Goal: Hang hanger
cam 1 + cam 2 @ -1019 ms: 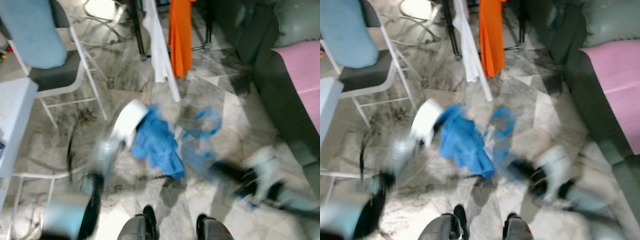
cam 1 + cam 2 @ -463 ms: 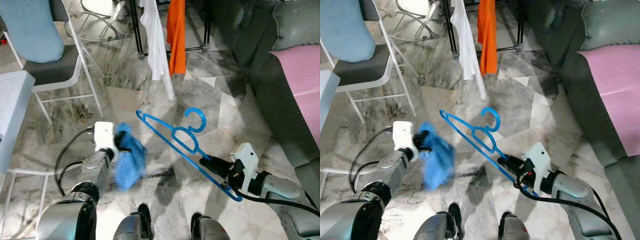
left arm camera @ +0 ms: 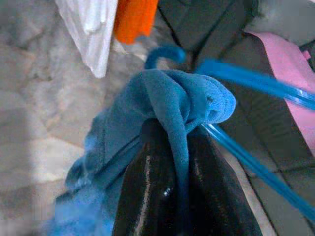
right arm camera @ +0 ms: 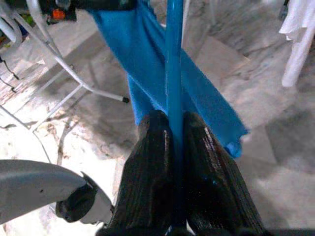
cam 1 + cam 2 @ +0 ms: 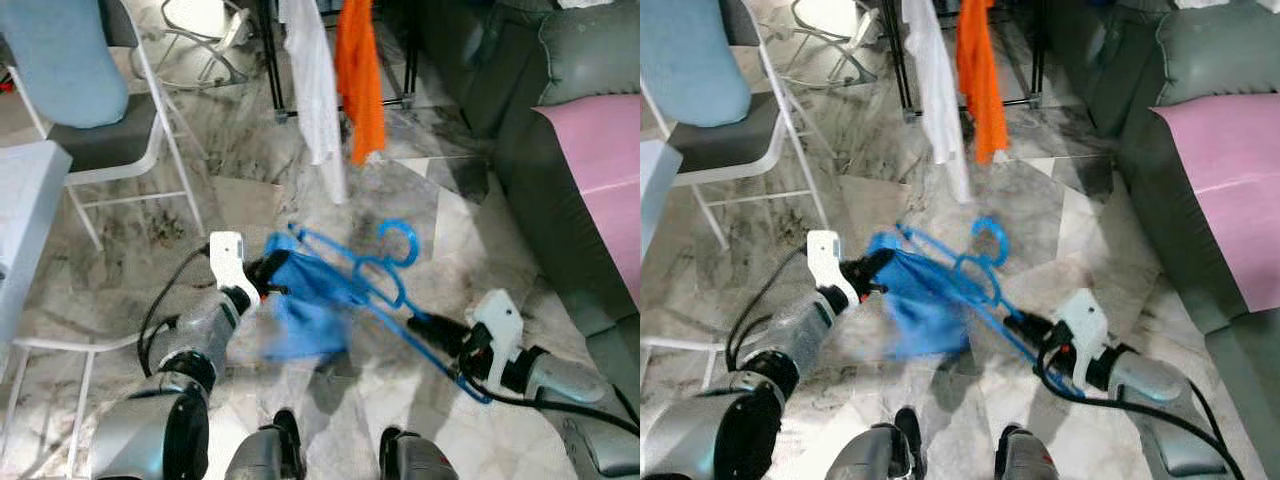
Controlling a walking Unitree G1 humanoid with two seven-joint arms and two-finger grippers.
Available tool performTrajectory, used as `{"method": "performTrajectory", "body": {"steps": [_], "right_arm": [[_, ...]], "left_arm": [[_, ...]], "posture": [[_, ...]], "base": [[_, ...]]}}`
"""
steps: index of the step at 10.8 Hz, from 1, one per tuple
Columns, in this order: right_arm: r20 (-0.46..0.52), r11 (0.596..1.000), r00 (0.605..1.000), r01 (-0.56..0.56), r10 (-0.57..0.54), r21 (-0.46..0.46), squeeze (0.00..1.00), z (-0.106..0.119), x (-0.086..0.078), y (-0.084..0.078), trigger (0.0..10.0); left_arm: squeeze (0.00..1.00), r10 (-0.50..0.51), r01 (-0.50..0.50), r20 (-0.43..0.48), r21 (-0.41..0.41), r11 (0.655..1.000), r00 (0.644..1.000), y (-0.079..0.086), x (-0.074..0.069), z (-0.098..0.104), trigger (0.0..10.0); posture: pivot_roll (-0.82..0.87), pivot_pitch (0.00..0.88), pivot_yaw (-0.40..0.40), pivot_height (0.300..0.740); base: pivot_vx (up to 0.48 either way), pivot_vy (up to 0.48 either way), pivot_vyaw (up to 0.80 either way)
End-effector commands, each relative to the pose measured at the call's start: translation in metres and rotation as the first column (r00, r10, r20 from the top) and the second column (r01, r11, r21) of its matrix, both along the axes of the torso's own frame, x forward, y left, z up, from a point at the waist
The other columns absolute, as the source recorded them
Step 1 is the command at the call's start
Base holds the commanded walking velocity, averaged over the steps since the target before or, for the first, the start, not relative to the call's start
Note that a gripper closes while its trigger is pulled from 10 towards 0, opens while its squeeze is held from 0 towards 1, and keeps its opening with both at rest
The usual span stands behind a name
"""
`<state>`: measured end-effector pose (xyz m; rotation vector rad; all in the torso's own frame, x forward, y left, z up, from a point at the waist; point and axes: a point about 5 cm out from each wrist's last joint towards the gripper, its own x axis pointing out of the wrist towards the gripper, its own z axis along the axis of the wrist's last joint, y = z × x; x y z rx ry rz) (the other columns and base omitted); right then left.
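Left eye view: the right gripper is clamping the sloping shoulder bar of the blue hanger, and the left gripper is pinching a bunched fold of the blue cloth. Both sets of jaws are closed on their loads. In the right wrist view the two black fingers are pressing on either side of the hanger bar, which is running straight out along the finger axis. In the left wrist view the fingers are closing on a rolled edge of the cloth, with the hanger bar passing just beyond it.

The hanger is being held above the marble floor, between the two arms. Its long axis is running diagonally from the right gripper up and toward the left gripper, and its hook is pointing away from the robot toward the clothes rack. The cloth is hanging at the hanger's far end, touching it; whether it is already threaded over that end cannot be determined because of motion blur.

A white garment and an orange garment are hanging on the rack, well apart from the hanger. A white chair is standing to the left, and a grey sofa with a pink cover to the right.

Judgement: the right arm is controlling the hanger, so the hook must be carried forward and raised to the rack rail.
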<state>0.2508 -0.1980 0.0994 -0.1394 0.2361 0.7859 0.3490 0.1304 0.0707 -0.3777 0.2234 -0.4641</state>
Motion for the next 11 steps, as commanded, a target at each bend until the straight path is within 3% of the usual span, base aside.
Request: {"method": "performTrajectory", "body": {"steps": [1,3,4,5,6,7,9,10,11], "right_arm": [[0.002,1.000,1.000,-0.009,0.009,-0.012,0.00,-0.001,-0.004,-0.001,10.0],[0.011,0.996,1.000,-0.021,0.022,-0.091,0.00,0.004,-0.009,-0.014,10.0],[0.011,0.990,0.999,-0.041,0.043,-0.133,0.00,0.010,-0.013,-0.025,10.0],[0.000,0.986,0.999,-0.053,0.054,-0.160,0.00,0.014,-0.016,-0.033,10.0],[-0.005,0.983,0.998,-0.061,0.060,-0.173,0.00,0.016,-0.018,-0.038,10.0],[-0.007,0.984,0.998,-0.070,0.070,-0.166,0.00,0.019,-0.020,-0.037,10.0],[-0.020,0.985,0.995,-0.095,0.093,-0.147,0.00,0.018,-0.024,-0.031,10.0],[-0.037,0.985,0.994,-0.111,0.107,-0.135,0.00,0.013,-0.027,-0.027,10.0],[-0.051,0.986,0.992,-0.123,0.118,-0.115,0.00,0.010,-0.028,-0.023,10.0]], "left_arm": [[0.00,-0.047,0.046,0.043,0.045,0.998,0.998,0.002,0.000,0.003,10.0],[0.00,-0.155,0.110,0.206,0.216,0.970,0.966,0.008,0.014,0.036,10.0],[0.00,-0.368,0.214,0.288,0.450,0.867,0.884,0.010,0.020,0.062,10.0],[0.00,-0.583,0.277,0.269,0.681,0.678,0.767,0.010,0.019,0.076,10.0],[0.00,-0.694,0.284,0.226,0.794,0.538,0.683,0.011,0.018,0.085,10.0],[0.00,-0.768,0.277,0.178,0.864,0.421,0.615,0.008,0.017,0.090,10.0],[0.00,-0.824,0.244,0.157,0.910,0.334,0.544,0.003,0.016,0.095,10.0],[0.00,-0.848,0.200,0.176,0.929,0.311,0.500,-0.002,0.015,0.101,10.0],[0.00,-0.859,0.122,0.234,0.939,0.321,0.456,-0.008,0.016,0.111,10.0]], "posture": [[-0.15,0.231,0.084,0.740],[-0.15,0.247,0.088,0.740],[-0.14,0.269,0.095,0.740],[-0.14,0.286,0.107,0.740],[-0.13,0.293,0.117,0.740],[-0.13,0.300,0.125,0.740],[-0.13,0.304,0.138,0.740],[-0.14,0.304,0.140,0.740],[-0.14,0.303,0.140,0.740]], "base": [[0.000,0.000,0.00],[0.000,0.000,0.00],[0.000,0.000,0.00],[0.000,0.000,0.00],[0.000,0.000,0.00],[0.000,0.000,0.00],[0.000,0.000,0.00],[0.000,0.000,0.00],[0.000,0.000,0.00]]}}
